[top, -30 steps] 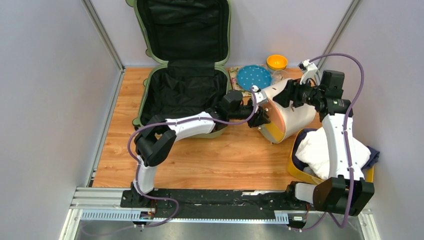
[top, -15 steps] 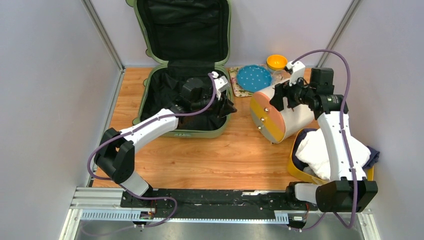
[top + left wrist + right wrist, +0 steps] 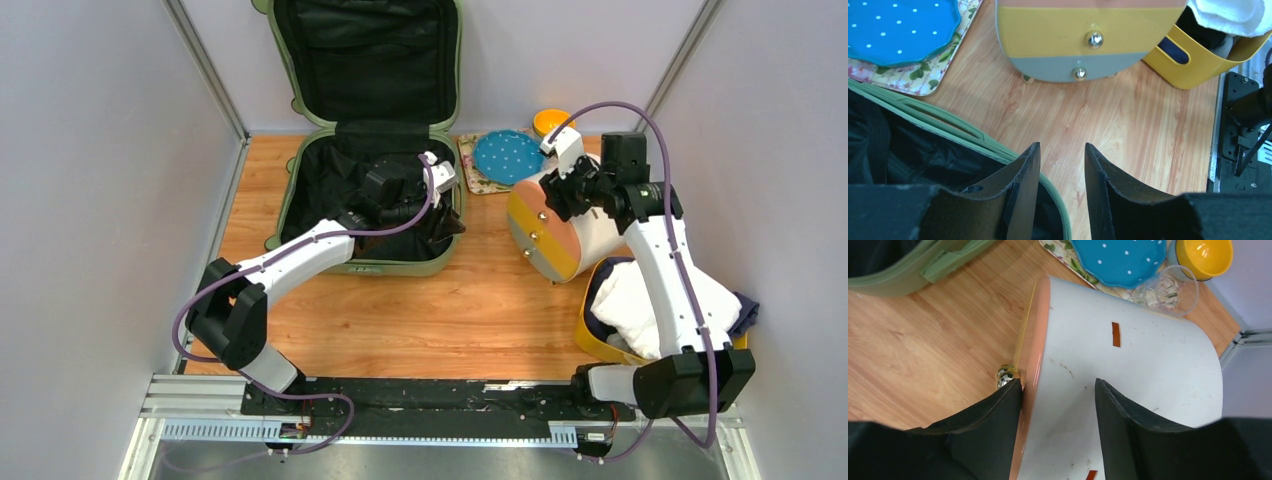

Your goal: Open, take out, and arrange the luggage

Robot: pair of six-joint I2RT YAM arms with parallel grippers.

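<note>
The sage-green luggage (image 3: 400,268) lies open at the back left, its lid leaning on the wall and its black lining showing. My left gripper (image 3: 450,216) hovers over the base's right rim (image 3: 948,125). Its jaws (image 3: 1061,150) are open with only the rim and wooden floor beneath them. My right gripper (image 3: 556,194) is over the round cream-and-orange drawer box (image 3: 590,235). In the right wrist view, this gripper (image 3: 1057,385) is open astride the box's top front edge (image 3: 1138,370), one finger beside a metal knob (image 3: 1004,375).
A yellow tray (image 3: 600,345) holding white cloth (image 3: 640,300) stands at the right, close to the right arm. Behind the drawer box sit a blue dotted plate (image 3: 508,155) on a floral mat, a yellow bowl (image 3: 548,120) and a clear glass (image 3: 1168,287). Grey walls close both sides.
My left gripper swung from the drawer box to the luggage's right rim and now holds still. My right gripper slid left along the box top, and the box settled and turned slightly.
</note>
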